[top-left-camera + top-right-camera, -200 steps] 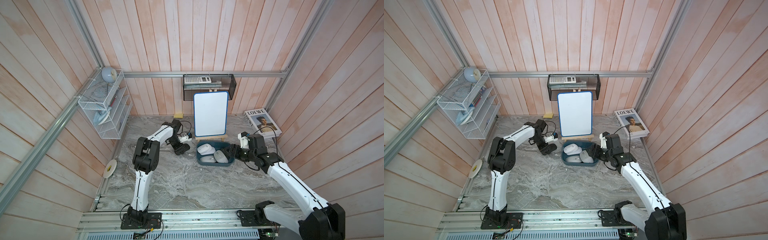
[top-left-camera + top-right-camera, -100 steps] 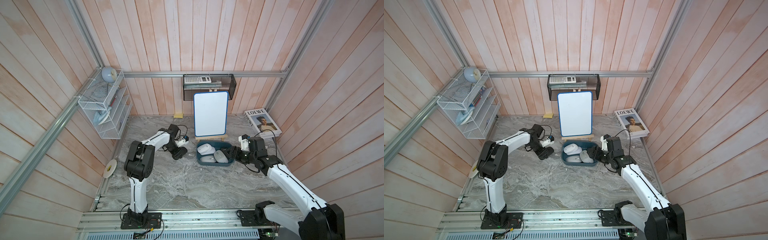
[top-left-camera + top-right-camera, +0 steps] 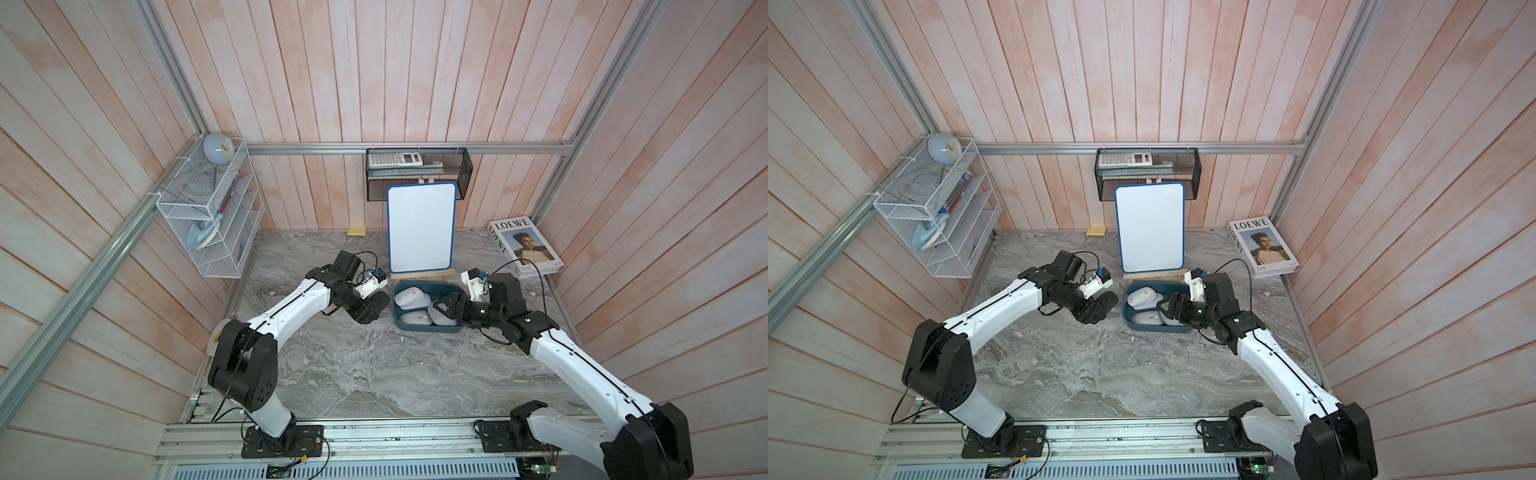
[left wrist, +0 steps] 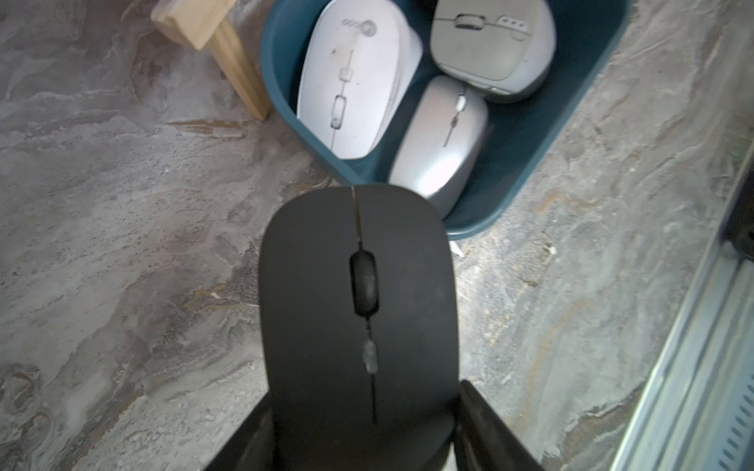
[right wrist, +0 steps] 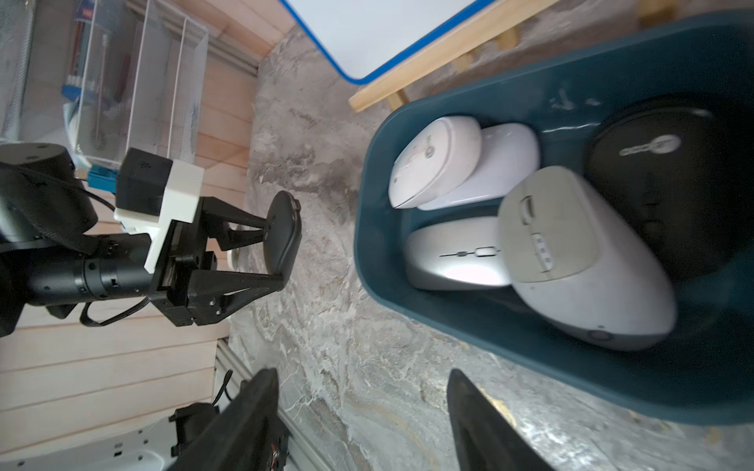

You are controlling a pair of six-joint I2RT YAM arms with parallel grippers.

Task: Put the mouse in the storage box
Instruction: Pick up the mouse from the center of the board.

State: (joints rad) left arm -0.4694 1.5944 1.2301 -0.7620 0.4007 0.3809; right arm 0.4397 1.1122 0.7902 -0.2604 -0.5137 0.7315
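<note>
L hand point(image 3: 371, 308) is clamped on the black mouse point(image 4: 359, 310), just beside the storage box point(image 3: 428, 329), not yet over it. Box is crowded w/ other mice point(image 5: 457, 253). Your R hand point(image 3: 445, 306), jaws apart & empty, hangs over it. Hands could clash, or mouse may catch the rim.

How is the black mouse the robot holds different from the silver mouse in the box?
The held mouse is matte black; the silver mouse is shiny. The held mouse sits in the left end effector, outside the storage box; the silver mouse lies inside it. Both have a scroll wheel.
</note>
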